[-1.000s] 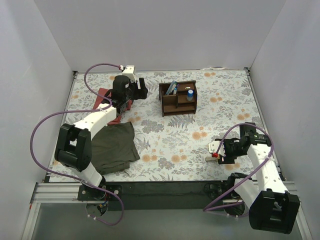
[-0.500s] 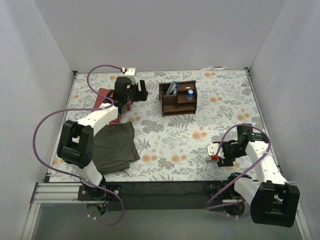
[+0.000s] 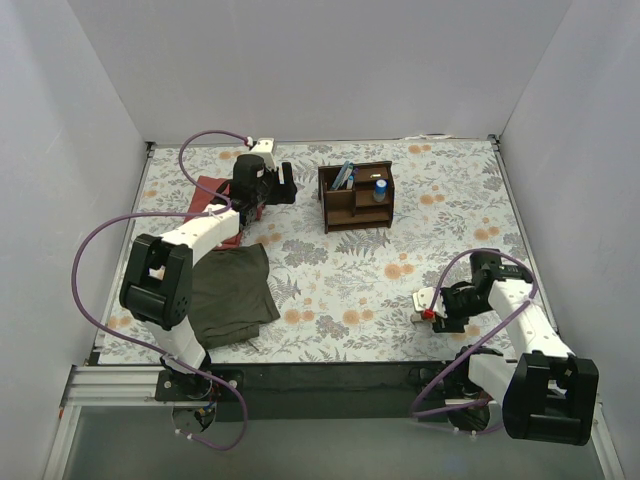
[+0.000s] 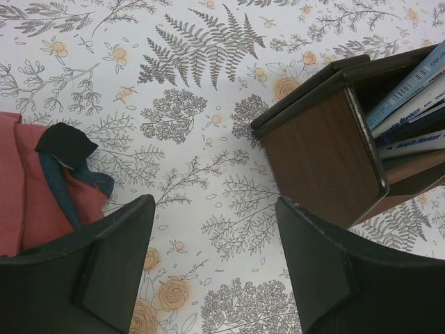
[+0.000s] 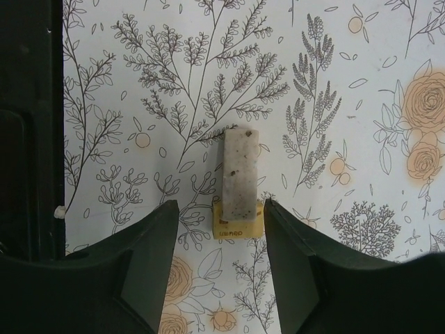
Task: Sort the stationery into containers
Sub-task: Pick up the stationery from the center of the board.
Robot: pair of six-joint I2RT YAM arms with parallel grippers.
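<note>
Just now the right gripper [image 5: 219, 209] is closing, straddling the eraser [image 5: 240, 174] lying flat between its tips. An off-centre squeeze could flick it away. Far ahead stands the organiser [image 3: 352, 218]; the left gripper [image 4: 215, 205] near it gapes empty.

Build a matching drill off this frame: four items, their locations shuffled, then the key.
Items
1. eraser
2. blue-capped cylinder
3. olive cloth
4. red cloth

Places
A. in the organiser, in the compartment on the right in the top view
B. far left, next to the open left gripper
C. on the table, between the fingers of the closing right gripper
D. near-left part of the table

Pairs: 1-C, 2-A, 3-D, 4-B
</note>
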